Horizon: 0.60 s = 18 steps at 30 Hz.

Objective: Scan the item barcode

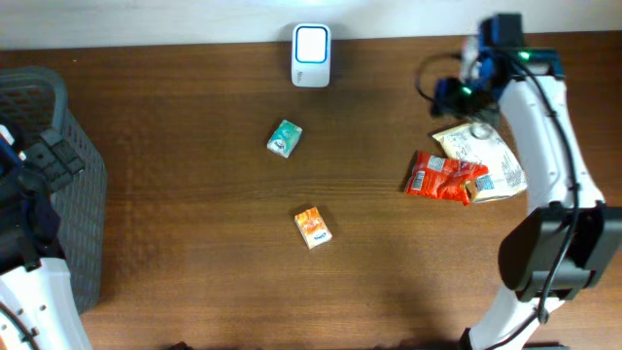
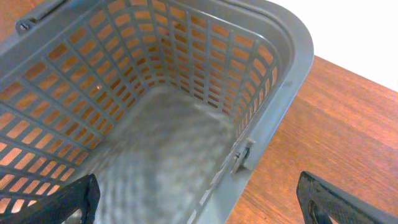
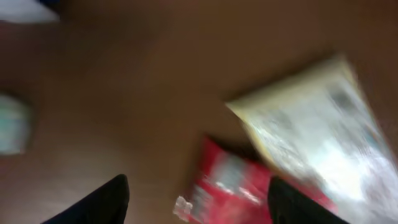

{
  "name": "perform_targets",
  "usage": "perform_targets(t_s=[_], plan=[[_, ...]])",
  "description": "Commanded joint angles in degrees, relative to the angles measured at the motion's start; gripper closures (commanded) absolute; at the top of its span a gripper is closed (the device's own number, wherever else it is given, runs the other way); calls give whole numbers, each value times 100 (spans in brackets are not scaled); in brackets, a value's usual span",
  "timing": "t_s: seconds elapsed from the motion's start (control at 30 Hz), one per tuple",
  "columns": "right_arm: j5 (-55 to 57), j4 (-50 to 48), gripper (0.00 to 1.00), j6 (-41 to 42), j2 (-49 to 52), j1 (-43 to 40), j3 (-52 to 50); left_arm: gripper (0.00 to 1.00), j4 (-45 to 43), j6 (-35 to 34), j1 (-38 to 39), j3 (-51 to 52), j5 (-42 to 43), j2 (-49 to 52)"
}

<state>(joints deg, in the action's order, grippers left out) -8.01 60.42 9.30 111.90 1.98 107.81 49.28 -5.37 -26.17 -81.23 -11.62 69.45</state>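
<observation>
A white barcode scanner (image 1: pixel 311 55) stands at the table's far edge. A red snack packet (image 1: pixel 442 177) lies flat on the right, partly overlapping a cream bag (image 1: pixel 484 156). My right gripper (image 1: pixel 449 97) hovers just behind them. In the blurred right wrist view it (image 3: pixel 199 202) is open, with the red packet (image 3: pixel 249 180) and the cream bag (image 3: pixel 317 130) below and nothing held. A green packet (image 1: pixel 284 138) and an orange box (image 1: pixel 312 227) lie mid-table. My left gripper (image 2: pixel 199 205) is open and empty over the grey basket's (image 2: pixel 280 81) rim.
The grey mesh basket (image 1: pixel 68 194) fills the table's left edge, with my left arm (image 1: pixel 39 165) above it. Bare wood lies between the scanner and the packets. The right arm's white links (image 1: pixel 544 126) reach over the right side.
</observation>
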Motion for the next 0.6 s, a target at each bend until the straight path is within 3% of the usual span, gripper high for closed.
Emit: perform_targets(t_s=[0.0, 0.07, 0.13, 0.23, 0.57], plan=[[-446, -544, 30, 1080, -2, 837, -61, 1, -9, 72, -26, -20, -22, -4], [-446, -1005, 31, 1665, 164, 1259, -195, 1, -9, 72, -26, -20, -22, -4], [-402, -1405, 44, 2227, 509, 1705, -260, 1, -9, 72, -26, -20, -22, -4], [-337, -1878, 52, 2758, 1045, 2144, -260, 1, -9, 72, -26, -20, -22, -4], [-337, -3344, 53, 3327, 2341, 2734, -260, 1, -9, 72, -26, -20, -22, -4]])
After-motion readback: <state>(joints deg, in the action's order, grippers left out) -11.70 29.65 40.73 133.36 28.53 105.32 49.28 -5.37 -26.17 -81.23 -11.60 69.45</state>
